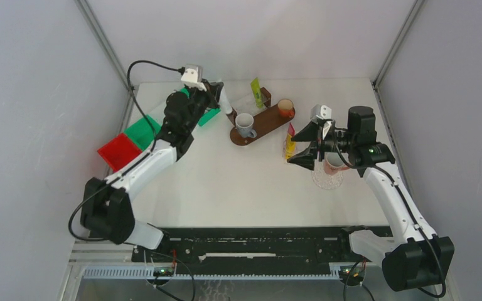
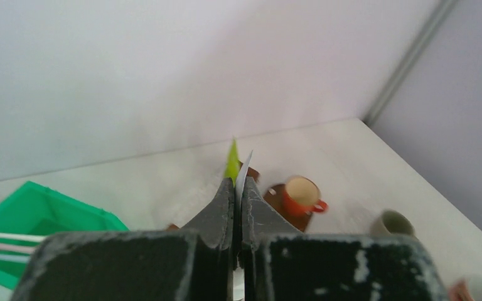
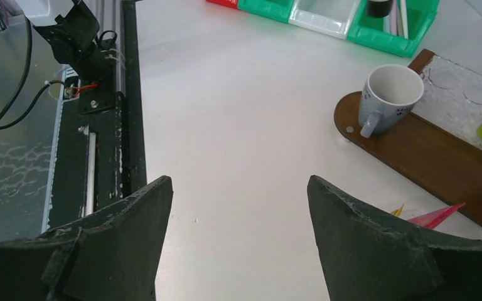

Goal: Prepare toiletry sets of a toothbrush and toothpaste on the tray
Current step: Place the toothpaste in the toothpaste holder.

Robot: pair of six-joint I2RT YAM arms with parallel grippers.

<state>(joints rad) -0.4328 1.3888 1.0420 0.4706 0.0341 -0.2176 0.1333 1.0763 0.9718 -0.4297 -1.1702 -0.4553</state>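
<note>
- While my left gripper pinches tight on a white toothpaste tube,
- my right gripper gapes wide and empty above the smooth white table.

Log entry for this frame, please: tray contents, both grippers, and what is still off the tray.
tray: brown wooden tray holding grey mug and orange mug
green-yellow tube: upright at the tray's far edge
left gripper: shut on white toothpaste tube, by the tray's left end
right gripper: open, empty, beside red-yellow tube
off tray: red-yellow tube; pink mug under the right arm
bins: green bin and red bin at left
</note>
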